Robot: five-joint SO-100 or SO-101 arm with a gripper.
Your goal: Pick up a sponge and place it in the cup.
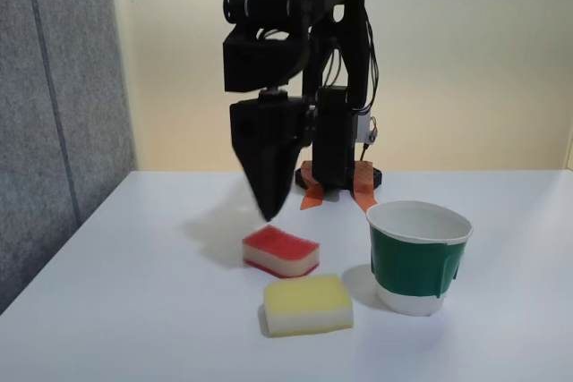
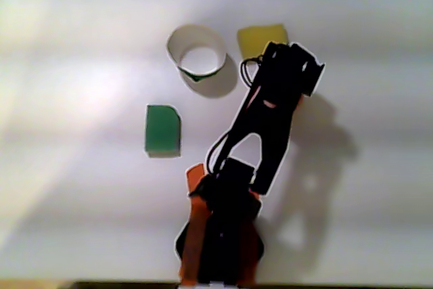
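Note:
In the fixed view the sponge (image 1: 280,250), red on top and pale cream below, lies flat on the white table. Right of it stands the cup (image 1: 418,257), green-banded, white inside and upright; it holds nothing I can see. My black gripper (image 1: 269,210) points straight down, its tip just above and slightly left of the sponge's far edge, not touching it. Its fingers taper together to a single point with nothing between them. From above, the cup (image 2: 196,55) sits left of the arm's head (image 2: 287,72), which hides the sponge and the fingertips.
A yellow-topped sponge (image 1: 307,304) lies in front of the red one, near the table's front edge, and shows partly from above (image 2: 260,37). A flat green piece (image 2: 163,130) lies between the cup and the arm's orange base (image 2: 196,228). A grey panel (image 1: 54,114) stands at the left.

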